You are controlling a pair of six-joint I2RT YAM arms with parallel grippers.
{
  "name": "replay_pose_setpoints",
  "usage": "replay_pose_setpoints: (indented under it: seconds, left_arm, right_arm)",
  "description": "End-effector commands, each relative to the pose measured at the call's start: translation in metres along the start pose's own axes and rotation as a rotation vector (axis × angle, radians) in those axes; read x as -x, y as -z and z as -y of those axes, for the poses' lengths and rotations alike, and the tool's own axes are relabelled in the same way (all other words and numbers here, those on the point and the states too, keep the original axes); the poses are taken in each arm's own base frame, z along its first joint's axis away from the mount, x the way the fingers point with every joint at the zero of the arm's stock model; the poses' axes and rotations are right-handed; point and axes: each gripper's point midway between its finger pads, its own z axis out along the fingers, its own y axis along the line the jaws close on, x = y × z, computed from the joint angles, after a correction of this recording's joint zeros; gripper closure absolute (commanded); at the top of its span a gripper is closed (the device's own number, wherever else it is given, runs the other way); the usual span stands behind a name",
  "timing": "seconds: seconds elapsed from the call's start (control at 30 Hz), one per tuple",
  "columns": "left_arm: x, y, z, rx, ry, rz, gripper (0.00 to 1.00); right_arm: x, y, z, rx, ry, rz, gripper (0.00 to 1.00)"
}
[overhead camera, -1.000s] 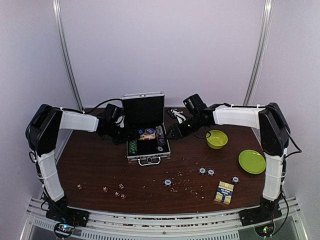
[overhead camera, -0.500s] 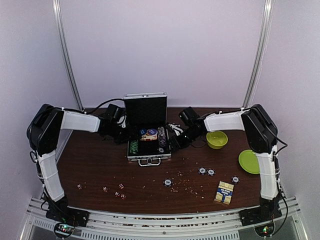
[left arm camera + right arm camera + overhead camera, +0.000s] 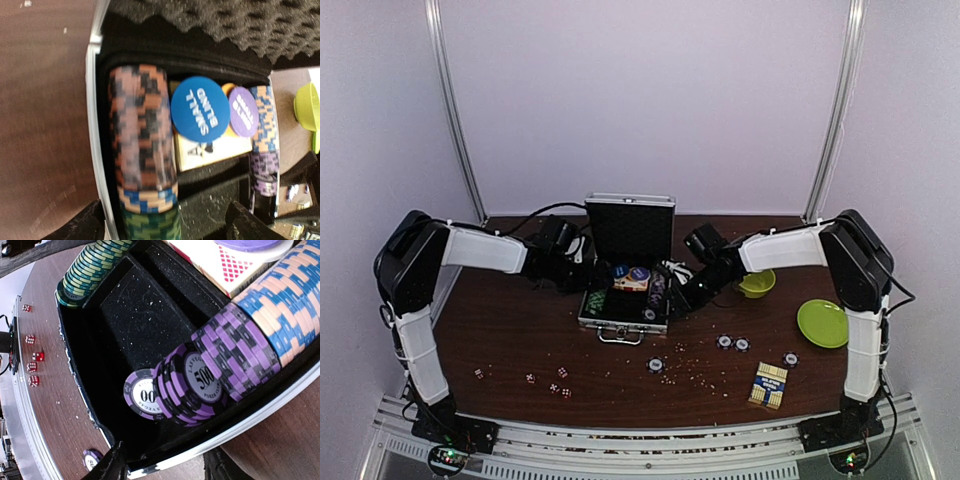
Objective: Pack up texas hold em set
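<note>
The silver case [image 3: 605, 322] lies open at the table's middle, its lid [image 3: 632, 228] upright. Inside are rows of striped chips [image 3: 142, 150], a card deck under a blue button [image 3: 200, 109], and purple chips [image 3: 225, 370]. My left gripper [image 3: 578, 268] is open at the case's left side, its fingers [image 3: 87, 225] set wide over the near end [image 3: 167, 227]. My right gripper [image 3: 682, 295] is open at the case's right side, its jaws either side of the case rim [image 3: 165, 470]. Loose chips [image 3: 724, 341], red dice [image 3: 530, 378] and the yellow-blue card box [image 3: 768, 384] lie on the table.
A lime-green bowl [image 3: 756, 283] sits right of the case, just behind my right arm. A flat lime-green plate [image 3: 823, 323] lies at the far right. Small crumbs [image 3: 695, 362] are scattered in front of the case. Purple walls stand behind and beside the table.
The case has slid to the right and turned a little. My left gripper followed it rightward. My right gripper came down and in against the case's right side.
</note>
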Motion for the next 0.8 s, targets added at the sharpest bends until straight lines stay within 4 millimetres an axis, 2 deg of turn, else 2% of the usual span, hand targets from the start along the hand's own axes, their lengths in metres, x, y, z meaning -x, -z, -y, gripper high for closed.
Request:
replay_pose_setpoints:
  seconds: [0.0, 0.03, 0.1, 0.2, 0.3, 0.37, 0.43, 0.5, 0.53, 0.6, 0.67, 0.77]
  left_arm:
    - [0.002, 0.025, 0.05, -0.145, -0.04, 0.054, 0.16]
    - [0.002, 0.029, 0.047, -0.115, -0.037, 0.063, 0.16]
    - [0.004, 0.041, 0.03, -0.003, -0.012, 0.091, 0.15]
    - [0.015, 0.073, 0.009, 0.155, -0.002, 0.169, 0.13]
    - [0.017, 0.101, 0.01, 0.22, -0.042, 0.198, 0.13]
    - [0.009, 0.106, 0.029, 0.192, -0.115, 0.175, 0.15]
    - [-0.003, 0.104, 0.057, 0.11, -0.204, 0.13, 0.19]
    - [-0.02, 0.094, 0.084, 0.025, -0.277, 0.063, 0.26]
    - [-0.026, 0.09, 0.096, -0.011, -0.303, 0.028, 0.32]
    - [-0.036, 0.079, 0.118, -0.073, -0.342, -0.03, 0.39]
    - [-0.04, 0.067, 0.131, -0.09, -0.366, -0.059, 0.41]
    - [-0.043, 0.043, 0.135, -0.081, -0.358, -0.111, 0.45]
  right_arm:
    - [-0.009, 0.014, -0.007, 0.03, 0.032, -0.009, 0.47]
    - [-0.009, 0.016, -0.005, 0.026, 0.032, -0.011, 0.47]
    - [-0.009, 0.023, -0.002, 0.015, 0.038, -0.013, 0.46]
    - [-0.011, 0.044, 0.001, -0.017, 0.068, -0.01, 0.43]
    - [-0.021, 0.065, 0.001, -0.035, 0.085, -0.017, 0.41]
    - [-0.028, 0.08, 0.0, -0.039, 0.098, -0.006, 0.41]
    - [-0.035, 0.094, 0.0, -0.044, 0.107, 0.008, 0.42]
    - [-0.041, 0.107, 0.002, -0.05, 0.099, 0.04, 0.43]
    - [-0.041, 0.113, 0.003, -0.054, 0.096, 0.064, 0.43]
    - [-0.038, 0.126, 0.006, -0.09, 0.112, 0.11, 0.44]
    - [-0.031, 0.141, 0.009, -0.135, 0.138, 0.142, 0.45]
    - [-0.023, 0.155, 0.009, -0.149, 0.157, 0.185, 0.45]
